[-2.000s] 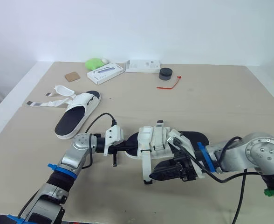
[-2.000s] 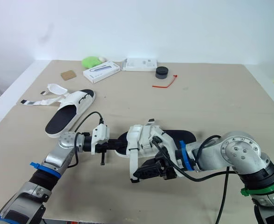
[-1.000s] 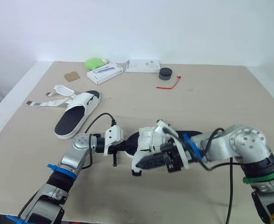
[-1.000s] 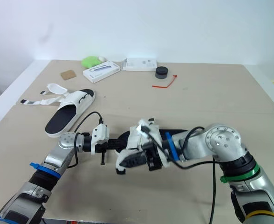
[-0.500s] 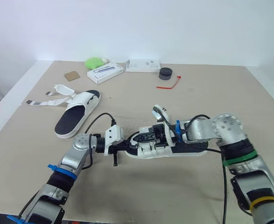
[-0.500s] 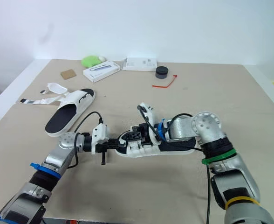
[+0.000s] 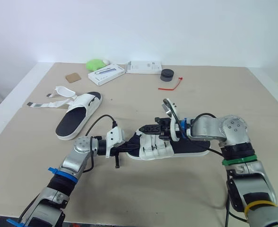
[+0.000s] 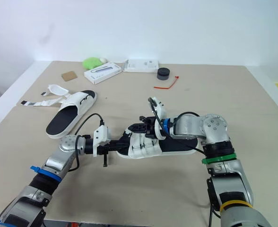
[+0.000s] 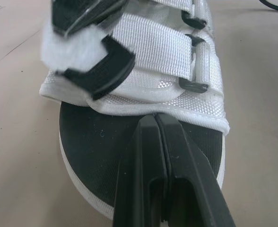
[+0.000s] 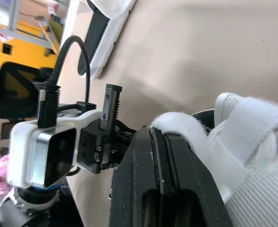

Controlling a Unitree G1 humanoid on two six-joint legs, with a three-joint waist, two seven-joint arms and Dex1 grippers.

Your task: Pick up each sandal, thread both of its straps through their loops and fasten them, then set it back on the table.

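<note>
Sandal: where is it, and how will it handle?

Flat on the table, just 6 o'clock of centre. Light, I'd judge: stiff sole, floppy webbing. My left gripper, fingers pressed together, rests at its toe. My right gripper pinches a strap end, the right hold. Box print at 12 o'clock: unreadable.

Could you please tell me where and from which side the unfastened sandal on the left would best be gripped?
Probably its bare heel end, pinched across the sole edge from the near side: the sandal lies flat, footbed up, and its loose straps splay out by the far end.
</note>
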